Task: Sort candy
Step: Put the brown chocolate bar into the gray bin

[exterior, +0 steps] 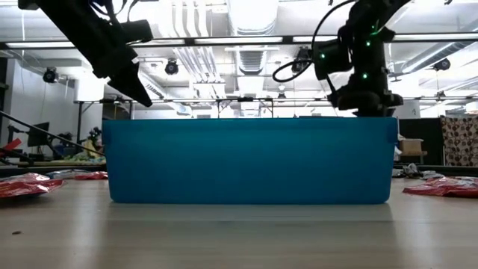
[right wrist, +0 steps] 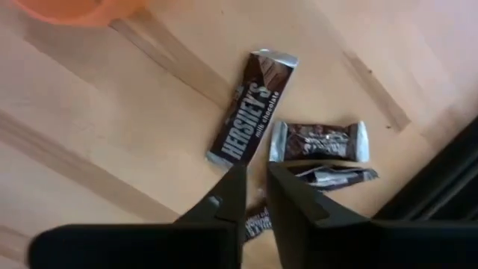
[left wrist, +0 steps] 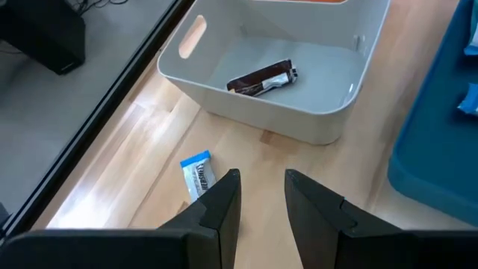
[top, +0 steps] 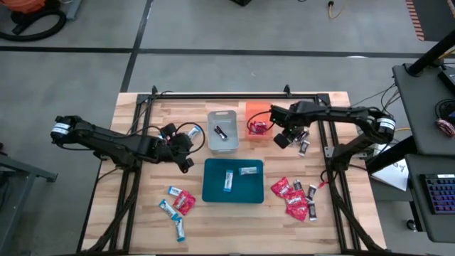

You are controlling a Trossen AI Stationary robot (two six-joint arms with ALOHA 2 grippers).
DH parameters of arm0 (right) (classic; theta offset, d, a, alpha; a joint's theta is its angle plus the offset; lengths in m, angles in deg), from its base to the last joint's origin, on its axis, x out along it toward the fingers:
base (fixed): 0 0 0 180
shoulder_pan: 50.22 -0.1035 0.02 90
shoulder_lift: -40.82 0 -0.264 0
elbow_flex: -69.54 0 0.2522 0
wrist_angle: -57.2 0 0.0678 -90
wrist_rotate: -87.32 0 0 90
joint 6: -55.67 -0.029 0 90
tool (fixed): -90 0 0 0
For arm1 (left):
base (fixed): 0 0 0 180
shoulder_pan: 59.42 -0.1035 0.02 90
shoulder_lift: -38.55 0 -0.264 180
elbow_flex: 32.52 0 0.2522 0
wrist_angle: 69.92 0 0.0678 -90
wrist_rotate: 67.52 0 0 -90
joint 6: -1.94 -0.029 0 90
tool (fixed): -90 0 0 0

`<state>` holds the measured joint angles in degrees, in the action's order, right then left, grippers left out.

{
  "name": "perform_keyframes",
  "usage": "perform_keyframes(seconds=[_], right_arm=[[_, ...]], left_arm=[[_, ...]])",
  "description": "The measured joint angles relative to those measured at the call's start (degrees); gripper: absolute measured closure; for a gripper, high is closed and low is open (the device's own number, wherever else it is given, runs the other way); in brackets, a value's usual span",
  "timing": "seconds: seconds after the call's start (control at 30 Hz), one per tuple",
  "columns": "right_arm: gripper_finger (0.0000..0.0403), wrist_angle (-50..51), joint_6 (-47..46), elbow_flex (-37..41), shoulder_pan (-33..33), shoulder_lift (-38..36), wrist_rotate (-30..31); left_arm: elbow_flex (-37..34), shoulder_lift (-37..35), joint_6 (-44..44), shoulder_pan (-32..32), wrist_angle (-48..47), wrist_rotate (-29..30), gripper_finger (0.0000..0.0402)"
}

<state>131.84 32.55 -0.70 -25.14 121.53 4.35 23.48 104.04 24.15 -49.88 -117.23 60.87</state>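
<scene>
My left gripper (top: pixel 186 144) hovers just left of the grey tray (top: pixel 222 142), open, with nothing between its fingers (left wrist: pixel 261 190). A blue-and-white bar (left wrist: pixel 198 173) lies flat on the wood beside one fingertip. The grey tray holds one dark bar (left wrist: pixel 263 78). My right gripper (top: pixel 284 136) points down beside the orange tray (top: pixel 259 110), its fingers a narrow gap apart (right wrist: pixel 255 187), over several dark bars (right wrist: pixel 250 112) lying flat on the table. The orange tray holds a red packet (top: pixel 257 127). Two blue-and-white bars (top: pixel 229 180) lie in the blue tray (top: pixel 213 195).
Loose candy lies in two heaps near the front: red packets and blue-and-white bars at the left (top: pixel 178 205), red packets and dark bars at the right (top: pixel 295 195). The blue tray's wall (exterior: pixel 250 161) fills the low view. Black frame rails (top: pixel 328 135) run along the table's sides.
</scene>
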Motion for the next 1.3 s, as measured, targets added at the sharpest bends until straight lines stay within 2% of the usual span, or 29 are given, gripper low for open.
perform_keyframes(seconds=[0.3, 0.5, 0.63, 0.73, 1.0, 1.3], right_arm=[[0.0236, -10.4, -0.4, 6.4, 1.2, 0.2, 0.0], [0.0221, -20.2, -0.9, 12.2, 2.4, 0.5, 0.0], [0.0234, -24.9, -2.6, 15.0, 2.9, 0.5, 0.5], [0.0261, -27.2, -2.9, 16.3, 2.9, 0.5, 0.4], [0.0376, -28.3, -2.9, 17.5, 2.8, -0.3, 0.5], [0.0389, -18.9, -1.7, 12.4, 2.8, -8.1, 0.6]], left_arm=[[0.0, 0.0, 0.9, 0.0, 0.1, 0.2, 0.0312], [0.0, 0.0, 0.9, 0.0, 0.5, 1.7, 0.0312], [0.0, 0.0, 0.9, 0.0, 0.5, 1.7, 0.0312], [0.0, 0.0, 0.9, 0.0, 1.1, 1.8, 0.0312], [0.0, 0.0, 0.9, 0.0, 1.9, 1.8, 0.0312], [0.0, 0.0, 0.9, 0.0, 1.9, 1.8, 0.0312]])
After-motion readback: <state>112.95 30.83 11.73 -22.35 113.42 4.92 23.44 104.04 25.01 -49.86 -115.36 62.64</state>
